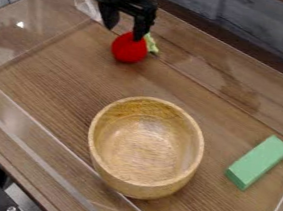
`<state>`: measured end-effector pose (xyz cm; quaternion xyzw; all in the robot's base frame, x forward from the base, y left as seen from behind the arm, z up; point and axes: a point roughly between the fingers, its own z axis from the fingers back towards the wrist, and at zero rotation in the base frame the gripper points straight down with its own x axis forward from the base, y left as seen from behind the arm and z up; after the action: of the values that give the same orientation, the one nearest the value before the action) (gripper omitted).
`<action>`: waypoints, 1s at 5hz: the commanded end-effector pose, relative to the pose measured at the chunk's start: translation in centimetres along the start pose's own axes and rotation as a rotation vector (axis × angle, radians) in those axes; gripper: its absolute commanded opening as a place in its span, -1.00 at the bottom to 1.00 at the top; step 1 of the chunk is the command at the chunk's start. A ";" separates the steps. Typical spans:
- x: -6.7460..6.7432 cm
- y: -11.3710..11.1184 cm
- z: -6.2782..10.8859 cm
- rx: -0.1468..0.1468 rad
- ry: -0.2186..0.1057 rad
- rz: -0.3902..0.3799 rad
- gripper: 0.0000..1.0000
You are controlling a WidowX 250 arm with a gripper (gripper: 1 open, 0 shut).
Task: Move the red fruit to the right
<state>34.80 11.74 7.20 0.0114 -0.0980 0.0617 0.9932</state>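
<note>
Claw (123,24): seen at the top of the view, pointing almost straight down, black fingers spread wide. Nothing is held between them. The fingertips are placed just above the red fruit (127,48), one to either side of its upper edge; whether they brush it cannot be told from this angle, but no grip is shown.

Red fruit: found resting on the wooden table (53,83), directly under the claw, at about 6 o'clock from the fingertips. A red body is noted, with a small green leafy top poking out at roughly 3 o'clock (toward the right side of the view). It is seen to be much smaller than the bowl.

Wooden bowl (146,147): set well apart from the fruit, at about 5 o'clock from it, near the middle of the table. It stands upright, and its inside is seen bare.

Green block (258,162): laid flat at about 3 o'clock from the bowl, near it but not touching, long axis tilted up toward the right.

Clear walls (20,33) are seen around the table surface (glare is noted on the left panel).
</note>
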 end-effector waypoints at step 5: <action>-0.6 -1.9 0.3 0.016 -0.055 0.017 -1.00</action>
<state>33.67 9.37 4.77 0.0116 -0.0861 0.0652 0.9941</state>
